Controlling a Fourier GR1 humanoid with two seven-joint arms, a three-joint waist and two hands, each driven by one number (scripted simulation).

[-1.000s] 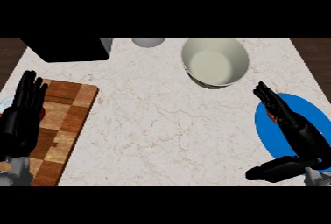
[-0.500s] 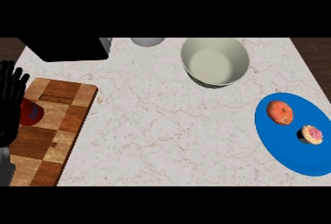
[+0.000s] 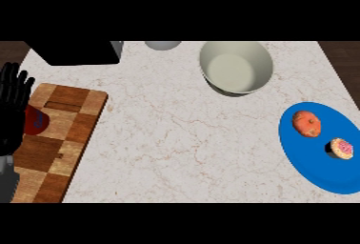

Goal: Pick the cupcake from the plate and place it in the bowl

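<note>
Head view: left hand (image 3: 14,107) at the left edge, fingers straight and spread, pointing up, holding nothing. It overlaps the left rim of the wooden cutting board (image 3: 63,143), and a red object (image 3: 36,120) on the board is partly hidden by it. Cupcake (image 3: 342,148), pink-topped, sits on the blue plate (image 3: 309,159) at the right, just beside an orange fruit (image 3: 306,123). Cream bowl (image 3: 235,66) is up-counter, apart from the plate.

one blue plate (image 3: 311,167) carries one cupcake (image 3: 342,148) and one round orange food (image 3: 306,123). there is one bowl (image 3: 235,66), one wooden board (image 3: 70,138) and one black hand (image 3: 13,106).
</note>
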